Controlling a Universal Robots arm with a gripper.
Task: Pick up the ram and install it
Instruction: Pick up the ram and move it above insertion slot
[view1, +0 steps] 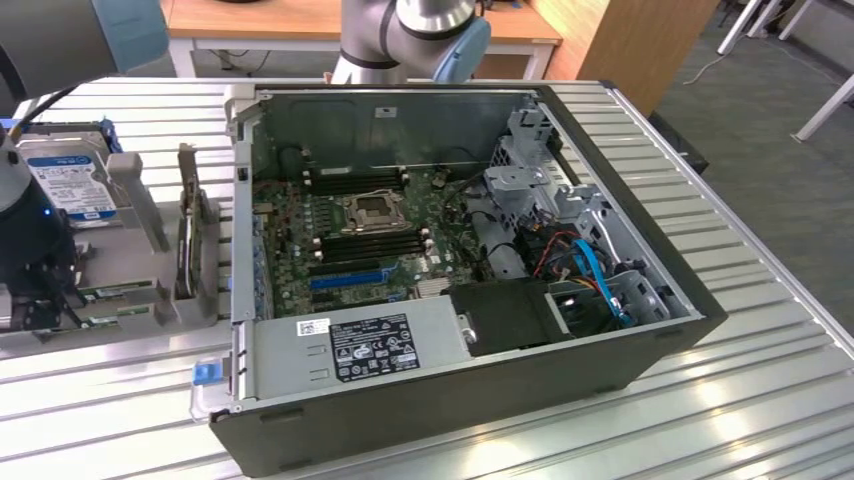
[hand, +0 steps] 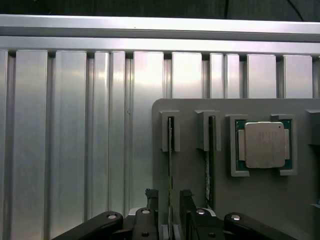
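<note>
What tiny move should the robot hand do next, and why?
Probably close gently on the ram. The open gripper has one finger on each side of that thin stick, which stands on edge in the gray holder, not yet pinched.

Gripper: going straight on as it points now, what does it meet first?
Most likely the ram standing on edge in the grey tray: it lines up between the open fingers. Depth is unclear, so how near it is can't be told.
</note>
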